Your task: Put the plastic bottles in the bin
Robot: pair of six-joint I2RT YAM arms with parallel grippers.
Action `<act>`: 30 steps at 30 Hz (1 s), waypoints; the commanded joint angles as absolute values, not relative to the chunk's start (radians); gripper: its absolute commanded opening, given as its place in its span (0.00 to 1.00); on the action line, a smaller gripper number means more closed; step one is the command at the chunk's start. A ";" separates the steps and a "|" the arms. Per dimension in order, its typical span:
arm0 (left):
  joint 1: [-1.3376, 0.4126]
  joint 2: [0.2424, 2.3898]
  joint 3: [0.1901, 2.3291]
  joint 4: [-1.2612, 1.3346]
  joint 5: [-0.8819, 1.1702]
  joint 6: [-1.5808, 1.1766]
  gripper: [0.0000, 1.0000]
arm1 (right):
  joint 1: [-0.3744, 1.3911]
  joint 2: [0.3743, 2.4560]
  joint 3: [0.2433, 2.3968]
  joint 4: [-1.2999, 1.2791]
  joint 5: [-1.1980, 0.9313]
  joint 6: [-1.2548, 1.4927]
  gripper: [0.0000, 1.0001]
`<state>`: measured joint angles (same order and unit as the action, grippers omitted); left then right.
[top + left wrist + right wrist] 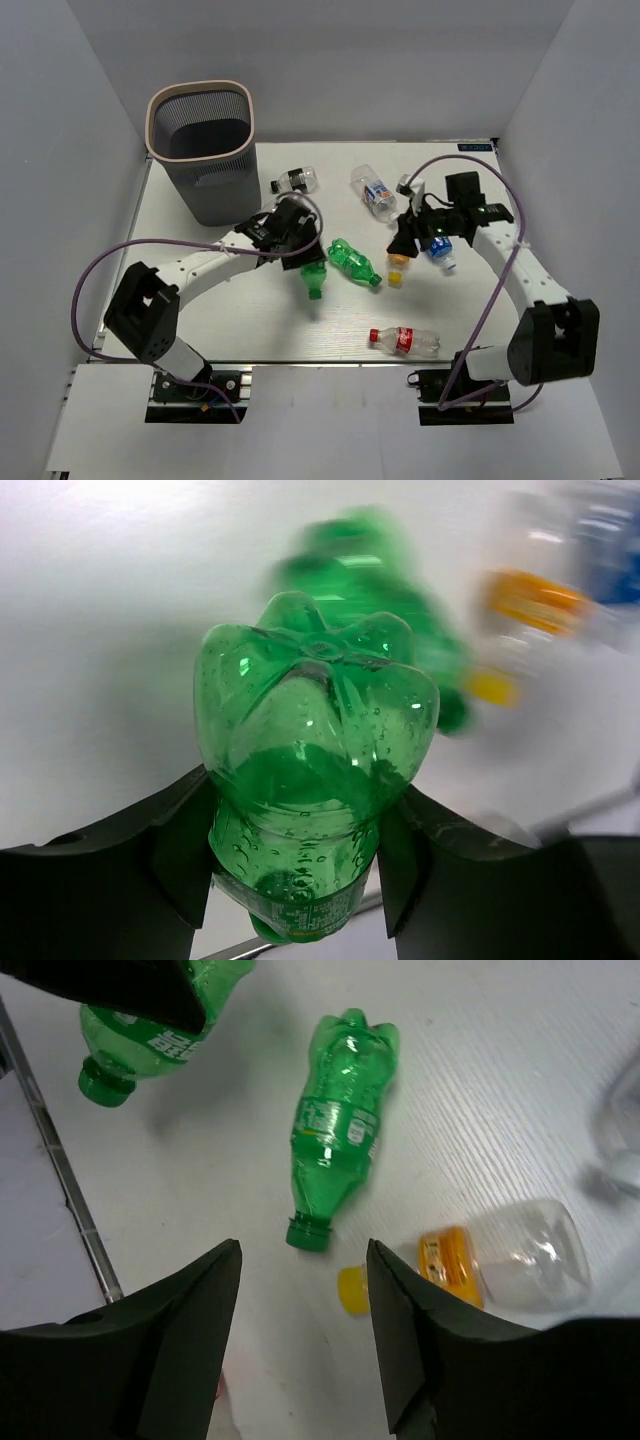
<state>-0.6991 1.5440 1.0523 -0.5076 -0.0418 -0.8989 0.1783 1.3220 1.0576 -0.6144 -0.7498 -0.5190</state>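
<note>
My left gripper (303,250) is shut on a green bottle (314,278) and holds it above the table; in the left wrist view (300,865) the fingers clamp its body (315,770), base toward the camera. A second green bottle (355,262) lies just to its right and shows in the right wrist view (340,1120). My right gripper (408,238) is open and empty (303,1260), hovering above an orange-labelled clear bottle (500,1260) with a yellow cap. The grey mesh bin (200,150) stands at the back left.
Other bottles lie on the table: a black-labelled one (293,181), a clear blue-labelled one (375,192), another blue-labelled one (440,250) under the right arm, and a red-labelled one (405,340) near the front edge. Grey walls enclose the table.
</note>
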 commanded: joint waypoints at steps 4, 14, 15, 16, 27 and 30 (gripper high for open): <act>-0.762 1.433 1.363 -0.505 0.037 -0.491 0.06 | 0.276 1.469 1.206 -0.643 -0.764 -0.374 0.77; -0.651 1.583 1.967 -0.543 -0.544 -0.239 0.10 | 0.330 1.589 1.266 -0.664 -0.670 -0.307 0.89; -0.632 1.601 1.989 -0.531 -0.586 -0.239 0.10 | 0.333 1.591 1.262 -0.663 -0.666 -0.307 0.89; -0.585 1.617 2.009 -0.531 -0.625 -0.239 0.12 | 0.347 1.591 1.267 -0.661 -0.655 -0.320 0.89; -0.299 1.712 2.089 -0.607 -0.701 -0.288 0.59 | 0.449 1.684 1.315 -0.641 -0.513 -0.275 0.89; -0.249 1.765 2.143 -0.684 -0.692 -0.310 0.80 | 0.468 1.716 1.327 -0.644 -0.442 -0.252 0.89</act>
